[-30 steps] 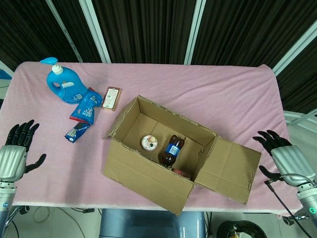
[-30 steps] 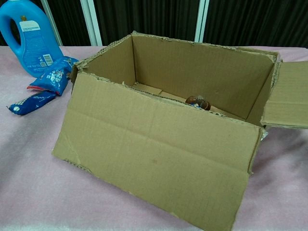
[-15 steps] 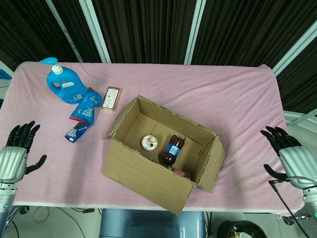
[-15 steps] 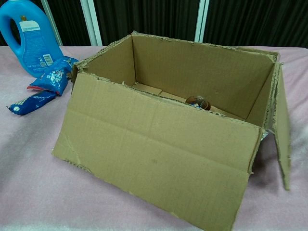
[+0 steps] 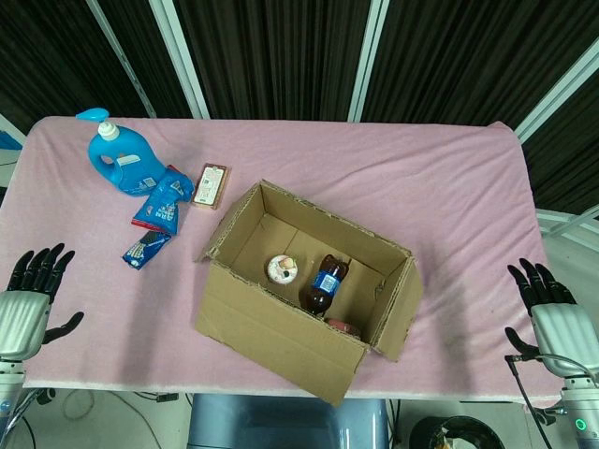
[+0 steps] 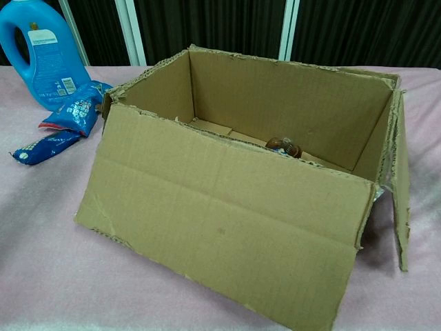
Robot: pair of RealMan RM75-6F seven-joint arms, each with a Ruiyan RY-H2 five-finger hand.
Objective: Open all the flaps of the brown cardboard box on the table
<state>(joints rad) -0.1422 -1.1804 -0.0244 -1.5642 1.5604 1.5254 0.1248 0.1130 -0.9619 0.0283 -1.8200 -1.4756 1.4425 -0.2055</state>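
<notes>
The brown cardboard box [image 5: 309, 285] stands open-topped in the middle of the pink table, also filling the chest view as the box [image 6: 255, 172]. Its front flap [image 6: 220, 214] hangs down outside the front wall. Its right flap [image 5: 401, 299] hangs down along the right side, seen edge-on as the flap [image 6: 400, 179]. Inside lie a brown bottle [image 5: 323, 281] and a round white item [image 5: 281, 269]. My left hand [image 5: 26, 297] is open off the table's left front corner. My right hand [image 5: 552, 313] is open beyond the right front corner. Neither hand touches the box.
A blue detergent bottle [image 5: 117, 159] stands at the back left, with two blue snack packets [image 5: 161, 198] and a small pink box [image 5: 211, 184] beside it. The pink cloth [image 5: 449, 187] covers the table [image 5: 94, 337] to its edges.
The right flap dropped from lying flat outward to hanging down against the box side. Both hands drew back toward the front corners, away from the box.
</notes>
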